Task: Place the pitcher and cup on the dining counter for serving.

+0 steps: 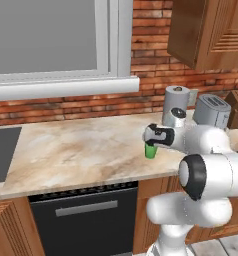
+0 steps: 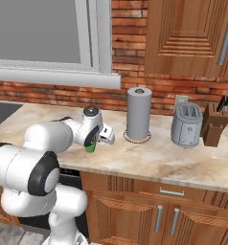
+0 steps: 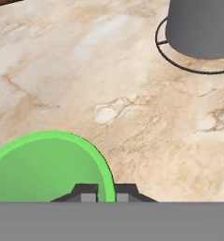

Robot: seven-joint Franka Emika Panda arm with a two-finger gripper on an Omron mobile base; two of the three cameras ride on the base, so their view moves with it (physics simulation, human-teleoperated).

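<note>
The cup (image 1: 150, 151) (image 2: 90, 148) is a small bright-green translucent tumbler on the wall counter (image 1: 76, 150), near its front edge. My gripper (image 1: 151, 144) (image 2: 93, 143) reaches down over it from the right. In the hand view the gripper (image 3: 102, 193) is shut on the cup (image 3: 43, 169), one fingertip inside the rim and one outside. Whether the cup still rests on the stone I cannot tell. The pitcher and the dining counter are out of view.
A pale upright roll on a ring stand (image 1: 176, 105) (image 2: 138, 115) (image 3: 203, 28) stands just behind the cup. A toaster (image 1: 212, 111) (image 2: 187, 124) and a knife block (image 2: 215, 125) sit further right. Wall cabinets (image 1: 211, 30) hang overhead; a dark recess (image 1: 1, 150) lies at the left.
</note>
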